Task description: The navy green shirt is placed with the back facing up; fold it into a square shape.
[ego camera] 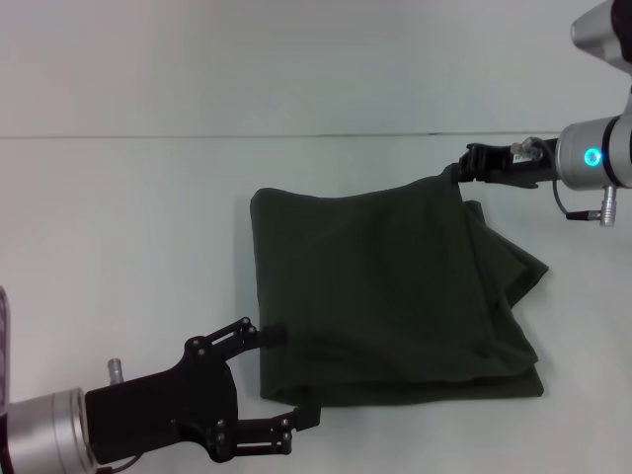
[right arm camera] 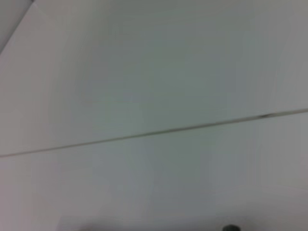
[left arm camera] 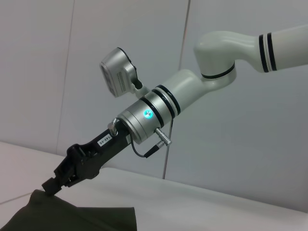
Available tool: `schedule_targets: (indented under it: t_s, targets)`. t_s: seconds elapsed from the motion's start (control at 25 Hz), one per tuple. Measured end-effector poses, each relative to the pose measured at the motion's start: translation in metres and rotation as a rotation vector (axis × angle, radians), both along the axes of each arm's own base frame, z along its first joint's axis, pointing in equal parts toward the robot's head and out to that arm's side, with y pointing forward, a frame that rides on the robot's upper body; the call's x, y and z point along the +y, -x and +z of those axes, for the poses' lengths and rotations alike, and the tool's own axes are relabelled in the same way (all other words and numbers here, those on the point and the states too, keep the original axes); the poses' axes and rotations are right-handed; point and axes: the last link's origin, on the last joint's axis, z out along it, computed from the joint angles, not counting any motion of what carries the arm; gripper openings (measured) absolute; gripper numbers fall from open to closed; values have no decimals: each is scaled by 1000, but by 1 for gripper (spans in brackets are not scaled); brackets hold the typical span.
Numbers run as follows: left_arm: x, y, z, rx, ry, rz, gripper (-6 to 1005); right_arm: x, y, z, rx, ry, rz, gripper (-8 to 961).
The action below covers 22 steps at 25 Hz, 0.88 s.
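Left gripper [ego camera: 281, 380] beside squarish shirt [ego camera: 385, 296]

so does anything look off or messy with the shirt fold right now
Yes. The navy green shirt is no neat square: on its right side lower layers stick out in a crumpled point past the top layer. The right gripper pinches its far right corner; the open left gripper sits at the near left corner.
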Motion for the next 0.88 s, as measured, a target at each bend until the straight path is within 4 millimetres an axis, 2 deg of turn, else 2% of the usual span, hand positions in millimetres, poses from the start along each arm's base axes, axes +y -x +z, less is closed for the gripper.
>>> schedule_targets:
  t_s: [0.28, 0.64, 0.88]
  targets:
    - [1, -1, 0, -2, 1, 0, 950, 2, -1, 7, 16, -18, -3, 36]
    - [3, 0, 3, -12, 19, 30, 950, -1, -3, 29, 45, 50, -37, 93]
    - [5, 0, 4, -22, 16, 45, 950, -4, -9, 28, 70, 69, -106, 358]
